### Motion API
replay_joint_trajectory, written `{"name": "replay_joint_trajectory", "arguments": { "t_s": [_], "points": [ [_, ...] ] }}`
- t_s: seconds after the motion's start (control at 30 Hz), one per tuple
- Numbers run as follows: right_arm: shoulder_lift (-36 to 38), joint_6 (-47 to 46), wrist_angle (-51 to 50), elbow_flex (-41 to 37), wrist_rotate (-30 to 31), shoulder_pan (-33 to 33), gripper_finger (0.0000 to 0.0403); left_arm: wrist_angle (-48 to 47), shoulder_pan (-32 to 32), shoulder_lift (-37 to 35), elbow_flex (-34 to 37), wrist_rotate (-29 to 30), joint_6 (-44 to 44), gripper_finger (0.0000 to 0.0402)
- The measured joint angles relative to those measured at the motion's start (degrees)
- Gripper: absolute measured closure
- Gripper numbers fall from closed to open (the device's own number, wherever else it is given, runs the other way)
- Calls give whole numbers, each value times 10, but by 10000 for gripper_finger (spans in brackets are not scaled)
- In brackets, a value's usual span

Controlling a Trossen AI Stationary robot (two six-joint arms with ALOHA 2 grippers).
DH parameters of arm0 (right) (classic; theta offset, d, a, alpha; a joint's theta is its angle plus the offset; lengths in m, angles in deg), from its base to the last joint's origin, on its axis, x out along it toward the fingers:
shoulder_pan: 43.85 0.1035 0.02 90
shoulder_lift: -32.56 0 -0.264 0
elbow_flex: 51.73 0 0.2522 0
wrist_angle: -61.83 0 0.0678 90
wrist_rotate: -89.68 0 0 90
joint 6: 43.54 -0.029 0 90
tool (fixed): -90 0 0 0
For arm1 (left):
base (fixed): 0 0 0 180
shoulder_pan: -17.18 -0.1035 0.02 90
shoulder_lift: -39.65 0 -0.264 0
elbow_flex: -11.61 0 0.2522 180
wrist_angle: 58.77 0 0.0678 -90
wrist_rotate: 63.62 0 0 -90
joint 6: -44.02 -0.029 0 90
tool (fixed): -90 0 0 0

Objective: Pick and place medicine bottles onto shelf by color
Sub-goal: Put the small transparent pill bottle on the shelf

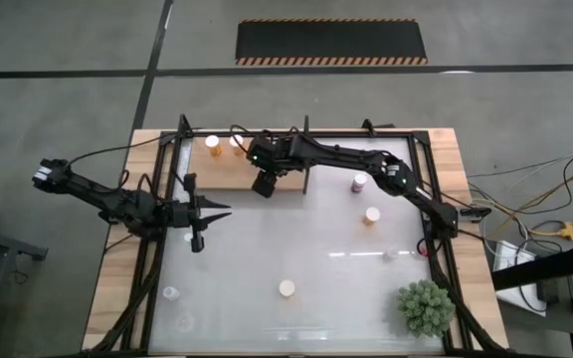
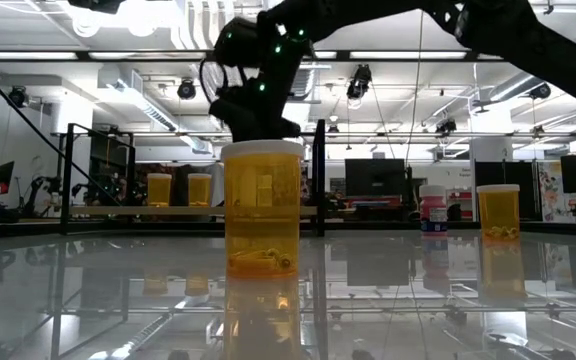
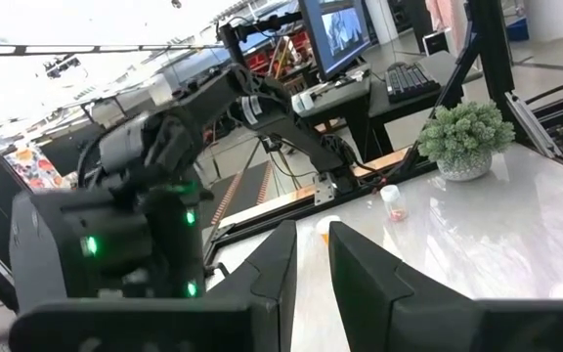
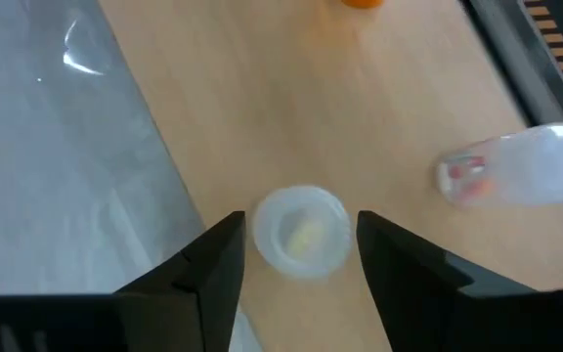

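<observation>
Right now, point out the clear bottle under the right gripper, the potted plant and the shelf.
clear bottle [image 4: 302, 233], right wrist view, on its white cap.
potted plant [image 1: 426, 305], high view, on the green foliage.
shelf [image 4: 360, 127], right wrist view, on bare wood.

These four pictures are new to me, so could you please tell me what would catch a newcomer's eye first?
Most striking is the orange bottle standing right before the low camera on the glossy white table. Next, the right hand hangs open over the wooden shelf, its fingers either side of a clear bottle standing there. The spiky green plant marks the table's near right corner, and the left hand waits at the table's left.
</observation>
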Motion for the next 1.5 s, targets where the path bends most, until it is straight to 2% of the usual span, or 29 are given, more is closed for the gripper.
{"name": "replay_joint_trajectory", "arguments": {
  "t_s": [0.2, 0.47, 0.53, 0.8, 1.0, 1.5],
  "points": [
    [30, 29, 7, 0, 1, 1, 248, 0, 0, 0, 0, 0, -1, 355],
    [19, 46, 24, -22, 0, 0, 373, -1, 0, 1, 0, 0, -1, 355],
    [19, 45, 25, -32, 0, 0, 388, -1, 0, 2, 0, 0, -1, 355],
    [20, 42, 29, -50, 5, 0, 390, -1, 0, 4, 0, 0, -1, 355],
    [20, 51, -2, -37, 47, 0, 391, 0, 0, 9, 0, 0, -1, 355],
    [36, 57, -30, -30, 61, 2, 390, 0, 0, 15, 0, 0, -1, 355]
  ]
}}
